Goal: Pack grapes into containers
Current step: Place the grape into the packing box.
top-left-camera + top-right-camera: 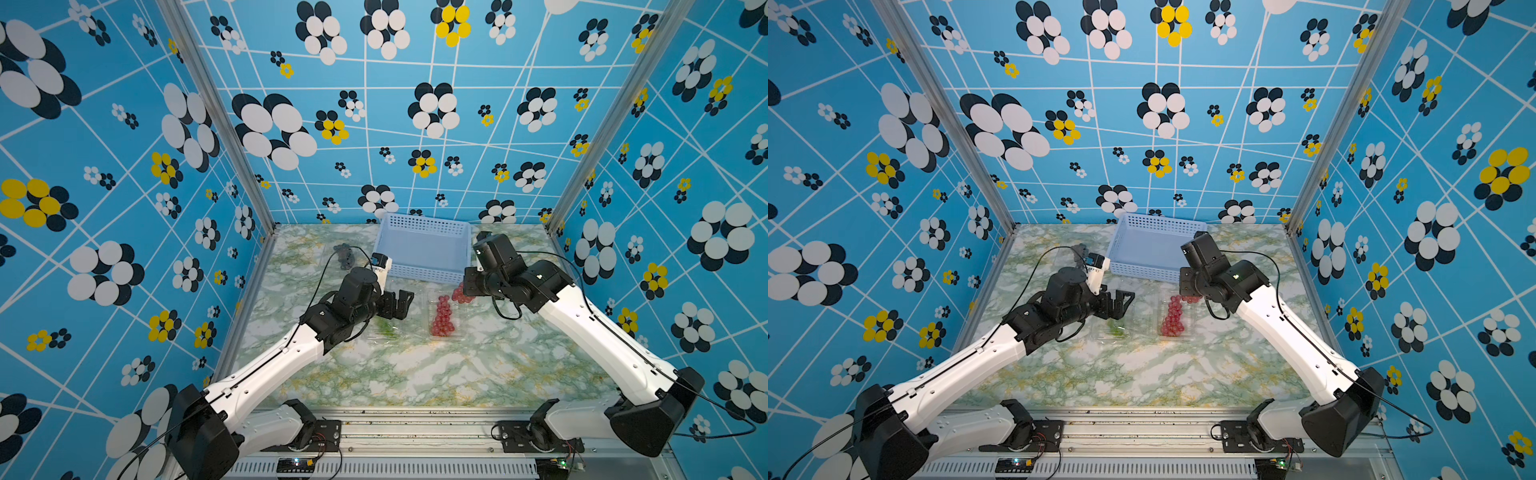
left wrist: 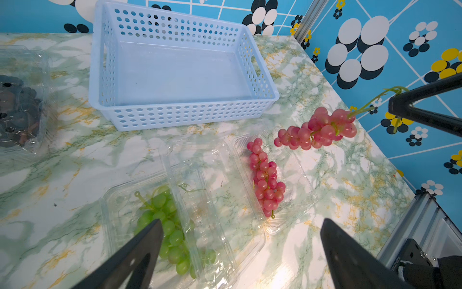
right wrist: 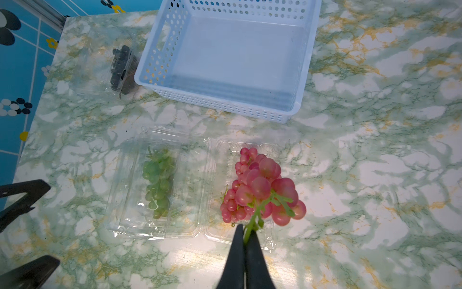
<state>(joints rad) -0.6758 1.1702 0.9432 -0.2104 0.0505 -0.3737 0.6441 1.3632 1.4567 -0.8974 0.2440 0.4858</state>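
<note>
While the right gripper [image 3: 246, 240] is pinching the stem [image 3: 253, 221] so the red bunch [image 1: 460, 294] is hanging free at one o'clock of the red-filled container [image 1: 459, 325] (in a top view), the left gripper [image 2: 241, 222] is idling wide open over the green grapes [image 2: 172, 232].

The tabletop [image 1: 415, 374] is patterned as white marble, veined green and yellow. The perforated basket [image 2: 175, 115] is coloured light blue. The held grape bunch [image 3: 265, 190] is coloured red-pink, with a green stem. The walls [image 1: 124, 166] are printed blue with white lines and flowers.
</note>
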